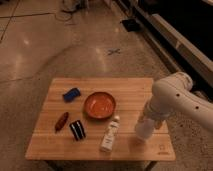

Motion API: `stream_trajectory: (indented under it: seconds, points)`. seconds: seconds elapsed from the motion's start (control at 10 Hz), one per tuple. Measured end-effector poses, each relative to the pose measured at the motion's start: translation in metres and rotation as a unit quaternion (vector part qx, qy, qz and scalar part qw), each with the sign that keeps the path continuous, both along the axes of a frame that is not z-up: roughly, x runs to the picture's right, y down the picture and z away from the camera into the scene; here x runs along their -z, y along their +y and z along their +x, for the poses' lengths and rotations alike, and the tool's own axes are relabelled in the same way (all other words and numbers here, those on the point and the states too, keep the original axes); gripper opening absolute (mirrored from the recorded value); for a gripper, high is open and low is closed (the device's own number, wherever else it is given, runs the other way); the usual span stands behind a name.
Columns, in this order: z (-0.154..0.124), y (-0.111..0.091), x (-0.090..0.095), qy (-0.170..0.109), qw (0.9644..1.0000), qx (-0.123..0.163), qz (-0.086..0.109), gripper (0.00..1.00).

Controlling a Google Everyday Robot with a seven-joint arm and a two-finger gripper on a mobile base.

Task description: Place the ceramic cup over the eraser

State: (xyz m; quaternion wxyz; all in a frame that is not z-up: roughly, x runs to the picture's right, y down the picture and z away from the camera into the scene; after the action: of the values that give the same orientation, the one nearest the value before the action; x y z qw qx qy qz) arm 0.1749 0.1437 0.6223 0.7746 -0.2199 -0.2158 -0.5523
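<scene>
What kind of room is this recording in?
Probably a robotics lab: polished floor with a taped X, loose cables, small wooden table. The gripper is low over the table's right front.

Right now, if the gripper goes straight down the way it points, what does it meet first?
Probably the bare tabletop, which is directly under the gripper, near its right edge, though depth is unclear.
</scene>
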Motion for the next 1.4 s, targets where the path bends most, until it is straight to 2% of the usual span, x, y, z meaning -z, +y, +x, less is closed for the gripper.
stream_trajectory:
  seconds: [0.2, 0.3, 0.9, 1.0, 1.4]
  points:
    - [-0.018, -0.003, 0.036, -0.035, 0.999, 0.026, 0.01, 0.0]
    - [-0.021, -0.004, 0.042, -0.041, 0.9986, 0.03, 0.012, 0.0]
    - [-0.024, -0.004, 0.04, -0.044, 0.9984, 0.033, 0.012, 0.0]
    - [-0.041, -0.009, 0.038, -0.058, 0.9972, 0.044, 0.018, 0.0]
    - [-0.117, -0.035, 0.034, -0.116, 0.9877, 0.093, 0.048, 0.0]
